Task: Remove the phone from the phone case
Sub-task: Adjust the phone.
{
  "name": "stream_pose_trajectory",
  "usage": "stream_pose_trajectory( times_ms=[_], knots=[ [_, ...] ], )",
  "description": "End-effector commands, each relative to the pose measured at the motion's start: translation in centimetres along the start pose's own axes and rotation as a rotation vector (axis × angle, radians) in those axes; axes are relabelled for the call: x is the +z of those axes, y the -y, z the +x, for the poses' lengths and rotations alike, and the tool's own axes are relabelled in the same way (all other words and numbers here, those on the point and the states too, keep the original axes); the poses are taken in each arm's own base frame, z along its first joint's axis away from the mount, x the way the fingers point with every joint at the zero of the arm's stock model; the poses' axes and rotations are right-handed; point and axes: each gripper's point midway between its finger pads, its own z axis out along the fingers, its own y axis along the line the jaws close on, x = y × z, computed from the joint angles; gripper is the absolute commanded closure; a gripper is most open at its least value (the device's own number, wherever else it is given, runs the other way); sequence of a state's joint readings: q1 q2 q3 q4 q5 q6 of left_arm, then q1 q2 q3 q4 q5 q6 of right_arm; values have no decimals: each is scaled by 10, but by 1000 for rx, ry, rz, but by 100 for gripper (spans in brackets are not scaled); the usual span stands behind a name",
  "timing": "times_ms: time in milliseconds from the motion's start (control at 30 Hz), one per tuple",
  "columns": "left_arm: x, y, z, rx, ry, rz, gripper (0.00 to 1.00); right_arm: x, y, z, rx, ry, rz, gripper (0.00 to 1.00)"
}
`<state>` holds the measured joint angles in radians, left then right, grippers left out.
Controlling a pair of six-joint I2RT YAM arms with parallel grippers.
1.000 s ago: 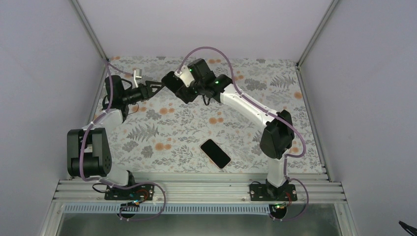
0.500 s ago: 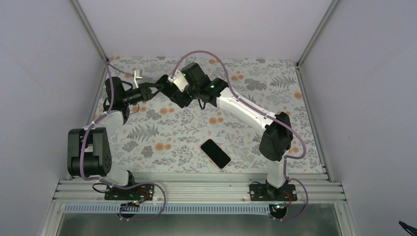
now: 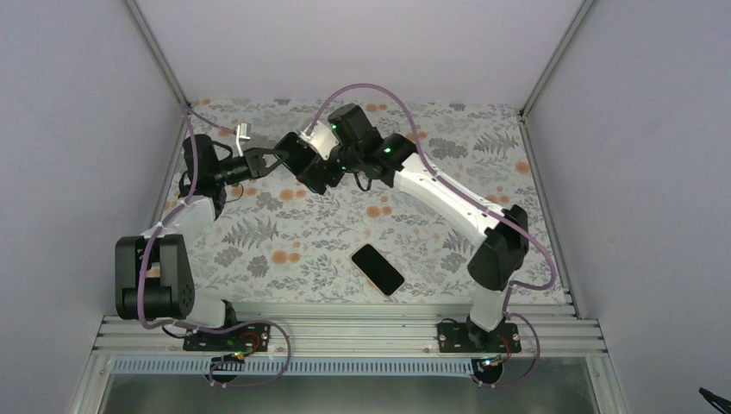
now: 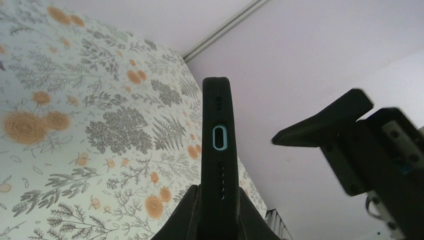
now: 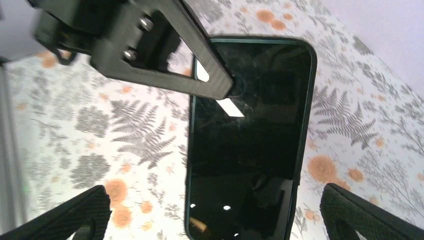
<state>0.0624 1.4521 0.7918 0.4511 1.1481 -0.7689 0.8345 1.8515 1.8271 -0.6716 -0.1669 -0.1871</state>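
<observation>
Handover pose above the far-left part of the table (image 3: 284, 233). My left gripper (image 4: 218, 210) is clamped on the lower end of the case (image 4: 218, 150), holding it in the air. The case is seen edge-on in the left wrist view, with its port cutout facing the camera. One left finger (image 5: 165, 65) lies across the glossy face seated in the case. I take this face to be the screen of the phone (image 5: 250, 140), so I judge that the phone is not yet out. My right gripper (image 5: 220, 220) faces that screen with its jaws spread wide and is touching nothing. A second dark, phone-shaped slab (image 3: 377, 269) lies flat on the table near the arm bases, and I cannot tell what it is.

Done: the case is lifted and presented. Left to do: grasp the phone and separate it from the case.
</observation>
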Motion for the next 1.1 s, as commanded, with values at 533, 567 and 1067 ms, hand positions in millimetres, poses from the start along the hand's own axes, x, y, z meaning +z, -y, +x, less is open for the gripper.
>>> stream_pose_trajectory(
  times_ms=[533,567,1067],
  knots=[
    [5,133,51,672,-288,280,98,-153,-15,11,199,188,-424,1],
    [8,137,54,685,-300,290,98,-156,-17,16,198,180,-418,1],
    [49,157,111,771,-518,387,98,-140,-28,90,205,26,-360,1]
  ],
)
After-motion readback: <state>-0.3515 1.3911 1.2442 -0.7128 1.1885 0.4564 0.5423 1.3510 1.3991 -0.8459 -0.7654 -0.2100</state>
